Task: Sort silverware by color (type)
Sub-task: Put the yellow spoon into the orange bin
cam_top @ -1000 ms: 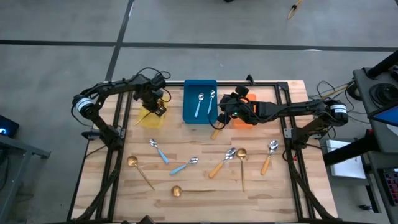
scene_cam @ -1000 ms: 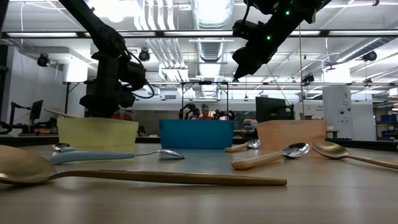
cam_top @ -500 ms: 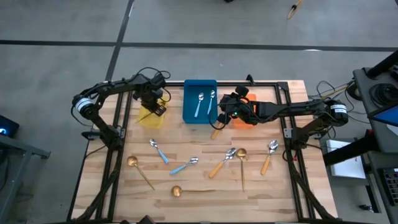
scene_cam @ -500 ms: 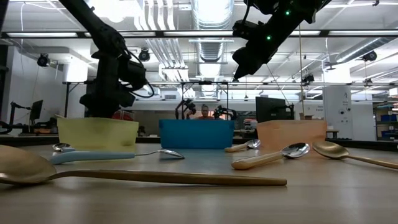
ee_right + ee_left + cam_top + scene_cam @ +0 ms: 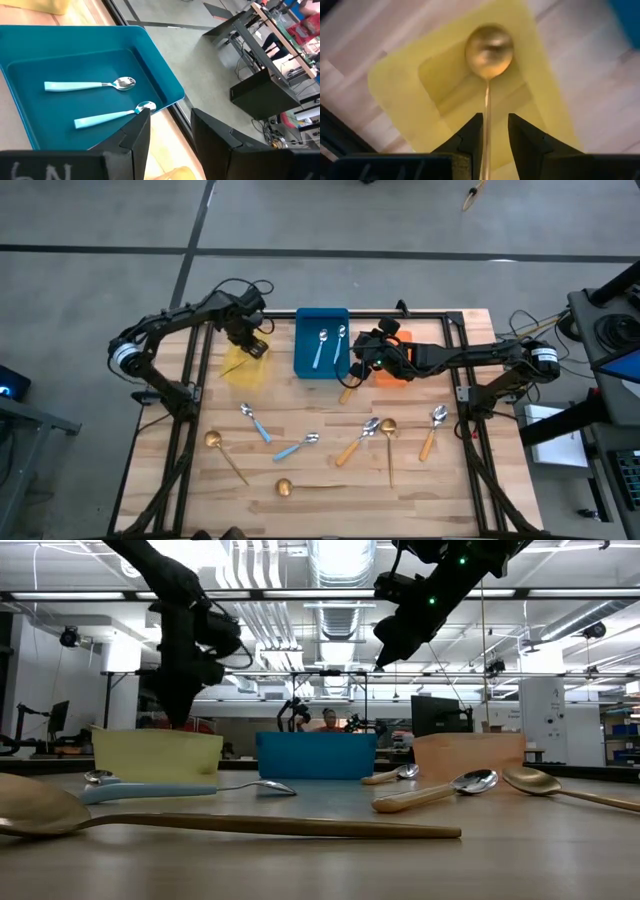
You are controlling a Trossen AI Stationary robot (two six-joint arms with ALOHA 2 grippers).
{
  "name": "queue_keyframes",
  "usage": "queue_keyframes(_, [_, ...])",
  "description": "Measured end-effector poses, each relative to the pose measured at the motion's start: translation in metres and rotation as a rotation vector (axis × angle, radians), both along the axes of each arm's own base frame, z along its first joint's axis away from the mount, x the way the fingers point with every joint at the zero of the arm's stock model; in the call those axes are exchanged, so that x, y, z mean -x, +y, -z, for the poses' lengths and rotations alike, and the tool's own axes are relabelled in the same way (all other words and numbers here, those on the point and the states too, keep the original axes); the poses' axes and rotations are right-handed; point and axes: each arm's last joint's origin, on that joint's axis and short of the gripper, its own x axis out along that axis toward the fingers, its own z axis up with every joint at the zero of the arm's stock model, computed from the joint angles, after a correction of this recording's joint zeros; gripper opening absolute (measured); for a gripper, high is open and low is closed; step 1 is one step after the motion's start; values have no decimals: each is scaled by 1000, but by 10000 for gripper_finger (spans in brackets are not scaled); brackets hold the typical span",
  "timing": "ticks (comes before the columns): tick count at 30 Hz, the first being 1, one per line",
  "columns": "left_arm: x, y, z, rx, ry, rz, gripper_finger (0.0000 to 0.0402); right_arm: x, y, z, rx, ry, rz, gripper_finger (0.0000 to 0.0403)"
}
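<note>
My left end effector (image 5: 494,131) hangs over the yellow bin (image 5: 243,364), fingers parted, and a gold spoon (image 5: 489,50) lies in the bin straight below them, its thin handle running up between my fingertips but looking free of them. My right end effector (image 5: 170,127) waits, open and empty, beside the blue bin (image 5: 30,54), where two blue spoons (image 5: 90,85) already lie. So three pieces look sorted. Well away from both end effectors, on the open tabletop (image 5: 320,470), about seven spoons remain: blue, orange and gold. Against a second ago, my left arm has lifted off the yellow bin and its fingers have spread; the right has not moved.
</note>
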Motion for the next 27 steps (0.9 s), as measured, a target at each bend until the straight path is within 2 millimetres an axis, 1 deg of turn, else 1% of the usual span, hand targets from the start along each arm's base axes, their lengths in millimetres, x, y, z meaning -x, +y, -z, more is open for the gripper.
queue_keyframes(3, [-3,-9,-15,-80,-87,14,72,0,0,0,-9,-13,8,132])
queue_keyframes(10, [-15,-45,-48,-283,-309,109,72,0,1,1,-68,-75,38,132])
queue_keyframes(14, [-24,-68,-67,-442,-374,178,72,-1,3,2,-177,-137,18,132])
queue_keyframes(17, [-32,-85,-77,-527,-423,273,72,-3,6,3,-308,-206,-9,132])
queue_keyframes(21, [-42,-104,-85,-594,-480,437,72,-5,13,5,-506,-266,-82,132])
queue_keyframes(24, [-49,-114,-86,-629,-495,539,72,-7,23,5,-589,-291,-102,132])
queue_keyframes(27, [-55,-118,-84,-643,-488,602,72,-8,35,5,-642,-315,-95,132])
